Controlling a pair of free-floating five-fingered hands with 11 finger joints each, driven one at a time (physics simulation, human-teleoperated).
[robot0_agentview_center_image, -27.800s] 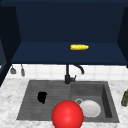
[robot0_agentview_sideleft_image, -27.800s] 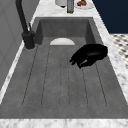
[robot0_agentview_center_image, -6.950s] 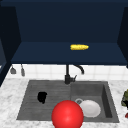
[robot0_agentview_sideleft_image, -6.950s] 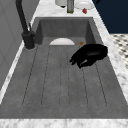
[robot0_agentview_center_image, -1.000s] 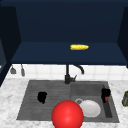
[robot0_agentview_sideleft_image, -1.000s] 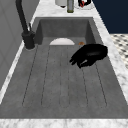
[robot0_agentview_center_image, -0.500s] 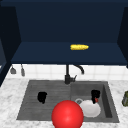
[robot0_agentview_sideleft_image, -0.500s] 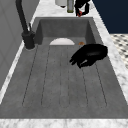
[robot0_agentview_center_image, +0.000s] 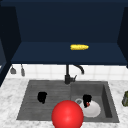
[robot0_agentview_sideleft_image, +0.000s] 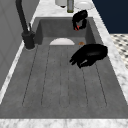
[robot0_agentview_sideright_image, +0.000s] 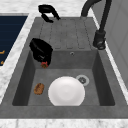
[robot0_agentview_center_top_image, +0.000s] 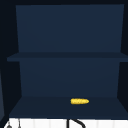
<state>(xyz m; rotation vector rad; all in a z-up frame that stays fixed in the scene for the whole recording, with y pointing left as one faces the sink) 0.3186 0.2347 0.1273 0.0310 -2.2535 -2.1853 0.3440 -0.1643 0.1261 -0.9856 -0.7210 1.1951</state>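
My right hand (robot0_agentview_center_image: 86, 99) hangs over the sink basin (robot0_agentview_sideright_image: 97, 72), fingers curled down round a small red object (robot0_agentview_sideright_image: 44, 65). In the left side view this hand (robot0_agentview_sideleft_image: 80, 18) is at the basin's far end with the red object (robot0_agentview_sideleft_image: 78, 27) at its fingertips. Below it lies a white plate (robot0_agentview_sideright_image: 66, 91), and a small brown lump (robot0_agentview_sideright_image: 38, 88) rests on the basin floor beside the plate. My left hand (robot0_agentview_center_image: 42, 97) floats idle over the ribbed drainboard (robot0_agentview_sideleft_image: 60, 80), fingers relaxed and holding nothing.
A black faucet (robot0_agentview_center_image: 67, 75) stands behind the sink. A large red ball (robot0_agentview_center_image: 67, 115) shows before the sink in the front view only. A yellow corn cob (robot0_agentview_center_top_image: 79, 101) lies on the dark cabinet shelf. A green bottle (robot0_agentview_center_image: 125, 98) stands on the right counter.
My right hand came in from the counter at the right and moved left over the basin, carrying the small red object. The left hand has stayed still.
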